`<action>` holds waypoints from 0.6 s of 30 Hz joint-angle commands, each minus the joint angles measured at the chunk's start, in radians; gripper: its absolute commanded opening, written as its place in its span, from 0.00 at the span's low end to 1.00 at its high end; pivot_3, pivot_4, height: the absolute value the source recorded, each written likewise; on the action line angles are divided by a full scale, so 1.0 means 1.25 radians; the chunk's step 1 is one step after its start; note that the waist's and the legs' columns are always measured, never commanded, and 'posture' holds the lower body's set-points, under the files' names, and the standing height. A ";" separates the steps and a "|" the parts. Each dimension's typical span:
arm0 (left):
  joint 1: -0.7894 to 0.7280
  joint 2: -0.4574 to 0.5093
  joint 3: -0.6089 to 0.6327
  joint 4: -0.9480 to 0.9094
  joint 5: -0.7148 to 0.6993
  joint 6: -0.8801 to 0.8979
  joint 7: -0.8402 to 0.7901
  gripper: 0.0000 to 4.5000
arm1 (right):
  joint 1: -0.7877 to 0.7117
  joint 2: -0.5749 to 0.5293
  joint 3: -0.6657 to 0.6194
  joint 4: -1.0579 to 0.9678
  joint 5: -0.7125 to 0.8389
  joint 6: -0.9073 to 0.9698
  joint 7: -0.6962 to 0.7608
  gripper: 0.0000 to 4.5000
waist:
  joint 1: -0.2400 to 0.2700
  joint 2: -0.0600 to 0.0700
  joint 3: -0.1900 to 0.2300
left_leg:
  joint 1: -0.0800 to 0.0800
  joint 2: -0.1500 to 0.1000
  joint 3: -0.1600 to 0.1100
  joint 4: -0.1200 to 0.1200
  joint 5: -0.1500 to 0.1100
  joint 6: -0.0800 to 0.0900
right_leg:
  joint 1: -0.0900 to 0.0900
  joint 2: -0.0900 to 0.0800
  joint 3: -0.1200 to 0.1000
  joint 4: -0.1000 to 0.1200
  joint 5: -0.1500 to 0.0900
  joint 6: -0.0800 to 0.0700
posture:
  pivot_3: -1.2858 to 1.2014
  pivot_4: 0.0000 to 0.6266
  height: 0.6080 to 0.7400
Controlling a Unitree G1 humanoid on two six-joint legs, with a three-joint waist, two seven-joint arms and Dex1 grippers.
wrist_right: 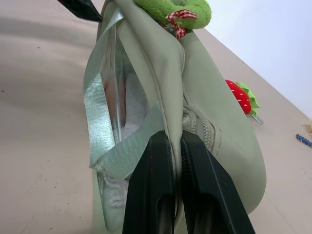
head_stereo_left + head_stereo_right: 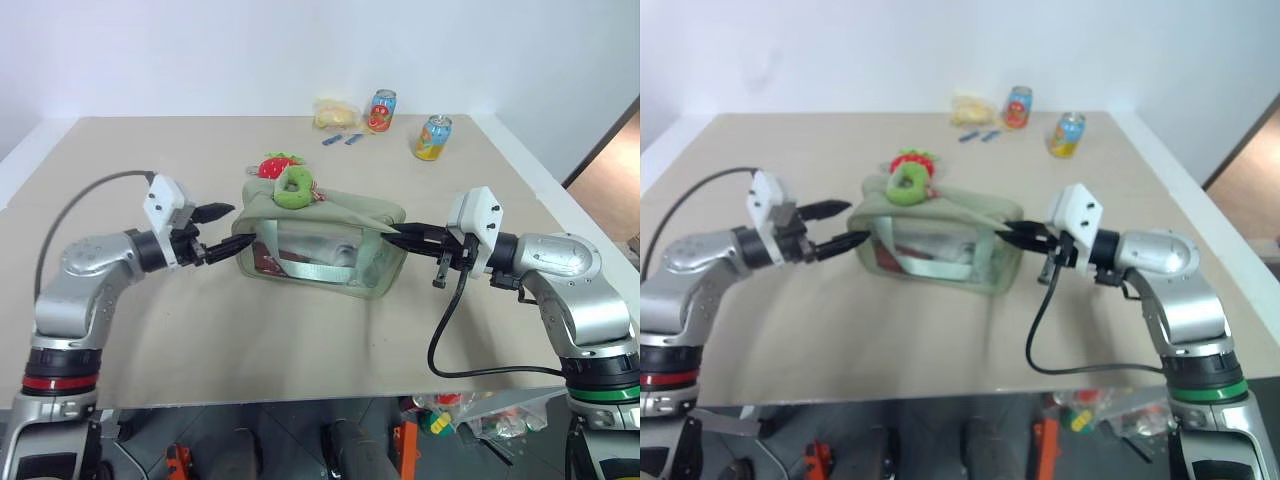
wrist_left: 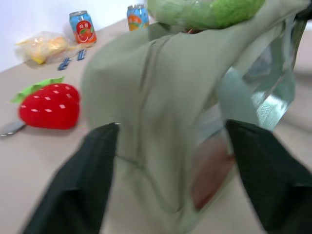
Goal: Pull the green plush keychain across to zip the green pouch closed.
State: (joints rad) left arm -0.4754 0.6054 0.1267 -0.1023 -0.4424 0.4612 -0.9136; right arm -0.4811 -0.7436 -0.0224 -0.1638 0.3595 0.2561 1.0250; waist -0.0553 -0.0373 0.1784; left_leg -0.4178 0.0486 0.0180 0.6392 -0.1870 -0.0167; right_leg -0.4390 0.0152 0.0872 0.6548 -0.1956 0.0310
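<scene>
The green pouch [image 2: 320,248] lies in the middle of the table, clear window facing me, strap across it. The green plush keychain [image 2: 294,188] rests on the pouch's top near its left end, with a red checked ribbon [image 1: 176,18]. My left gripper [image 2: 228,227] is open at the pouch's left end; in the left wrist view its fingers [image 3: 80,185] stand wide, with the pouch's end [image 3: 161,122] just ahead between them. My right gripper [image 1: 176,146] is shut on the fabric edge of the pouch's right end [image 2: 392,232], beside the zipper [image 1: 202,127].
A red strawberry plush [image 2: 278,165] with green leaves lies just behind the pouch. Two drink cans [image 2: 382,110] [image 2: 433,137], a yellow snack bag [image 2: 335,112] and small blue items [image 2: 342,139] sit at the back. The table's front edge [image 2: 300,405] is close to me.
</scene>
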 commanded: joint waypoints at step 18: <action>-0.012 -0.014 0.000 -0.008 -0.068 0.037 0.017 0.00 | -0.175 -0.060 -0.048 -0.114 0.221 0.335 0.007 0.97 | 0.002 0.001 0.000 | 0.000 -0.001 0.003 -0.001 0.000 0.000 | -0.001 0.000 0.004 0.000 0.000 0.001 | 0.52 0.24 1.00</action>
State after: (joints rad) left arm -0.4830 0.5813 0.1285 -0.0886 -0.5097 0.4992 -0.8804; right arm -0.6483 -0.8104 -0.0438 -0.2473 0.5537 0.5941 1.0531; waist -0.0530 -0.0364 0.1789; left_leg -0.4171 0.0479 0.0209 0.6381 -0.1870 -0.0168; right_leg -0.4396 0.0152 0.0917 0.6546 -0.1952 0.0321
